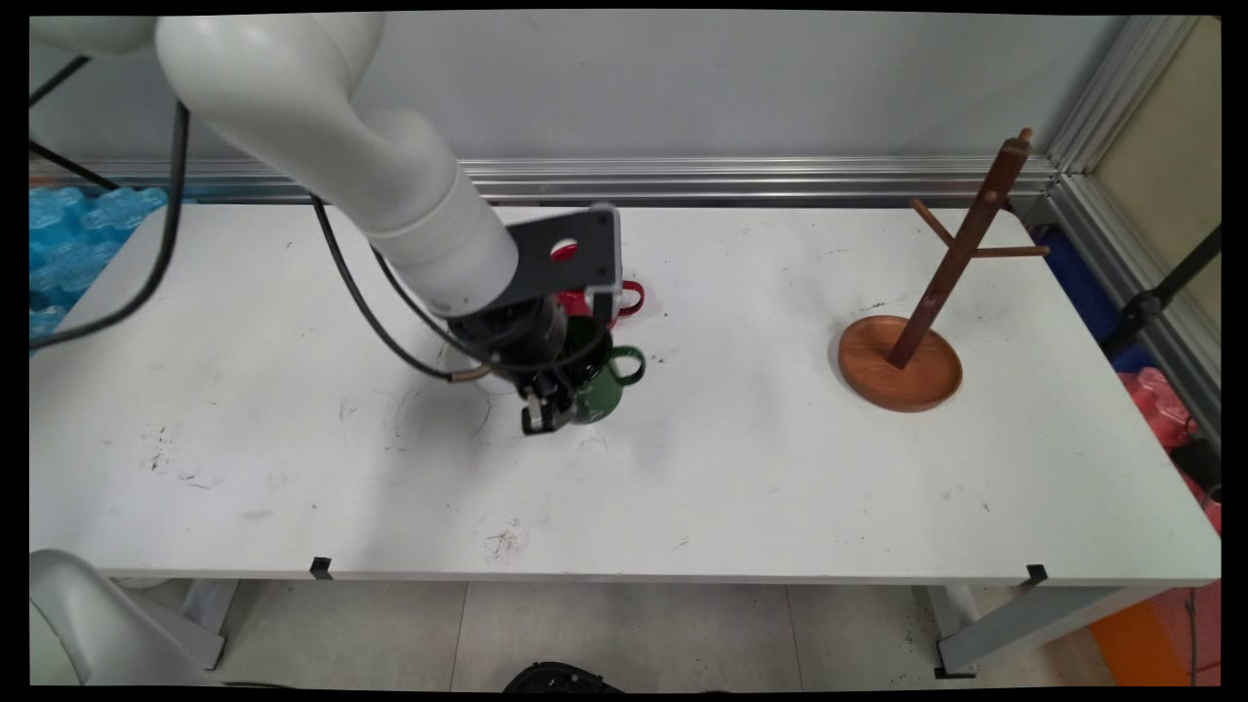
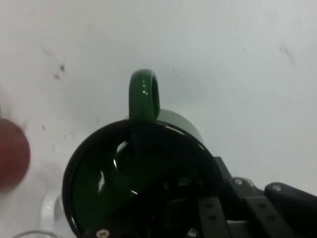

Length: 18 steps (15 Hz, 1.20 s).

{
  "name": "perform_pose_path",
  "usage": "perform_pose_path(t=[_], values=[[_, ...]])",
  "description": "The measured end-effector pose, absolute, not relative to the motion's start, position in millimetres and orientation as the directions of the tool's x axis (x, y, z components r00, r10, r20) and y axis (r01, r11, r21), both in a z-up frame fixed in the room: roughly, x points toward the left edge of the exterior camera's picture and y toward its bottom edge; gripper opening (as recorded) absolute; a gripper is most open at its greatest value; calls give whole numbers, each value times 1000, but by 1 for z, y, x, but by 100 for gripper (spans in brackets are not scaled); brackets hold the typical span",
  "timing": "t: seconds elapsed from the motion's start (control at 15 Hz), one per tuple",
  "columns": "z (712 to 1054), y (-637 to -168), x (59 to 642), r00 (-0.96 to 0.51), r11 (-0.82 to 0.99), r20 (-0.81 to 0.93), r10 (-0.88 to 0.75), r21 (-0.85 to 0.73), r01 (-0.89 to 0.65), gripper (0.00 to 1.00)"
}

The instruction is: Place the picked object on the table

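A green mug is held upright above mid-table with its handle pointing right, and a red mug (image 1: 609, 297) stands just behind it, largely hidden by the arm. The gripper (image 1: 546, 414) holds the green mug by its near-left rim. The green mug's dark interior appears empty. A wooden mug tree (image 1: 912, 356) stands well apart to the right.

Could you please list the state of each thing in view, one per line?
Glossy green ceramic mug: upright, held above the white table, empty, handle pointing away from the arm.
Red mug: on the table behind the green one, mostly hidden.
Black two-finger gripper: holding the green mug by its rim.
Brown wooden mug tree: upright, pegs bare.
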<state>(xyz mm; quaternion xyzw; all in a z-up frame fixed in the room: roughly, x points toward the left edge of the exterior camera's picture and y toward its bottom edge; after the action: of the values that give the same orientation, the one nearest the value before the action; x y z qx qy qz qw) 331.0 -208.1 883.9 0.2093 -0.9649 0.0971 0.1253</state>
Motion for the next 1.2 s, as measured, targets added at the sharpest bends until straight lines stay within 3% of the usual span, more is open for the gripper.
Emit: perform_pose_path(t=[0.53, 1.2], values=[[845, -196, 330, -901, 899, 204, -384, -140, -415, 0], [820, -196, 323, -907, 905, 209, -365, -148, -399, 0]])
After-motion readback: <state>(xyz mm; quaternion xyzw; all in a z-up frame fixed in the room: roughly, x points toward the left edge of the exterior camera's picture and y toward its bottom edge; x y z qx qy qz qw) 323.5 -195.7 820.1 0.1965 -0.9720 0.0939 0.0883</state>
